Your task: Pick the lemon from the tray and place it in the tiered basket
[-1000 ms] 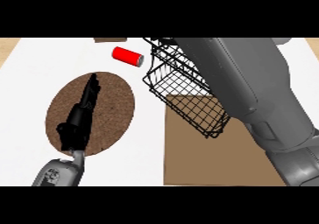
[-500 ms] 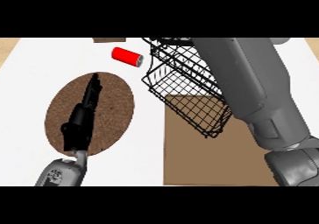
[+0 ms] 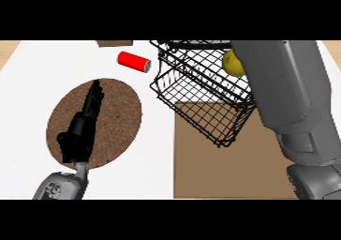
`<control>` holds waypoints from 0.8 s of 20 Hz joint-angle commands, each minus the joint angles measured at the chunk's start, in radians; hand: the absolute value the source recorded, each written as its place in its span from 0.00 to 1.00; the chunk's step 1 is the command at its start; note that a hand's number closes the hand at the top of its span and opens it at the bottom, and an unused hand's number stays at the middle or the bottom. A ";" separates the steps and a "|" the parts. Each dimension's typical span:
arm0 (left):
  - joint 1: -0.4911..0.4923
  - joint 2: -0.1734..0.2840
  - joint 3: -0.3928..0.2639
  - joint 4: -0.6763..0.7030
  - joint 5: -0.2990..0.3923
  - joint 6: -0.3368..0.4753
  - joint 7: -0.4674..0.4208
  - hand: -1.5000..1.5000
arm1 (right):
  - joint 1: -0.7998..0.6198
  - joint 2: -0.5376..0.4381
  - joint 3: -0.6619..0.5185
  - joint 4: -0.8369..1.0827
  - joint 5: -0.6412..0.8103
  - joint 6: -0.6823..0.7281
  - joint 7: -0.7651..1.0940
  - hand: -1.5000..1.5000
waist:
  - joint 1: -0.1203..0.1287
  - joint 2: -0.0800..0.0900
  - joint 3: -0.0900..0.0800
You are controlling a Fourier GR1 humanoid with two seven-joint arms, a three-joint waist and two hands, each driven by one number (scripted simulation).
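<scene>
Lemon [image 3: 233, 64] at tiered basket [image 3: 201, 101] rim, beside right forearm [image 3: 291, 93]

Yellow lemon [image 3: 233, 64], black wire tiered basket [image 3: 201, 93], red can [image 3: 134, 61], seemingly speckled brown tray [image 3: 118, 117].

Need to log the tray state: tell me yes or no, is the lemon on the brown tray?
No. The lemon shows beside the right forearm at the tiered basket, away from the brown tray.

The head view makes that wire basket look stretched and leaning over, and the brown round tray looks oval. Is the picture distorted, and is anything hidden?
In the head view the steep downward angle skews shapes: the tiered basket fans out toward the camera and the round tray reads as oval. The right forearm blocks the basket's right side, covering its hand and part of the lemon. Lighting is flat, without glare.
</scene>
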 commanded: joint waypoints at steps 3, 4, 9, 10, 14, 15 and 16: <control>0.054 -0.013 -0.008 -0.036 0.004 0.006 0.012 0.50 | 0.106 -0.077 -0.082 -0.223 -0.006 -0.013 0.121 0.00 | -0.033 -0.016 0.001; 0.031 -0.010 -0.003 -0.024 -0.028 0.032 0.002 0.50 | 0.149 -0.062 -0.089 -0.274 -0.003 -0.025 0.140 0.00 | -0.045 -0.017 0.002; 0.049 0.018 0.049 0.023 0.022 -0.014 -0.039 0.50 | 0.348 -0.058 -0.161 -0.588 -0.089 0.022 0.099 0.00 | -0.072 -0.021 0.002; 0.061 0.015 0.036 -0.022 0.011 0.004 0.009 0.50 | 0.383 -0.051 -0.157 -0.660 -0.090 0.062 0.127 0.00 | -0.082 -0.032 0.003; 0.113 0.020 0.045 -0.039 0.011 0.008 -0.026 0.50 | 0.645 -0.055 -0.192 -0.920 -0.182 0.121 0.042 0.00 | -0.091 -0.030 0.003; 0.050 0.036 0.070 -0.025 0.020 -0.001 0.007 0.50 | 0.658 -0.079 -0.226 -0.980 -0.244 0.189 0.062 0.00 | -0.092 -0.024 0.003; 0.095 0.032 0.048 -0.059 0.025 -0.017 -0.004 0.50 | 0.729 -0.067 -0.239 -1.050 -0.265 0.195 0.058 0.00 | -0.070 -0.021 0.002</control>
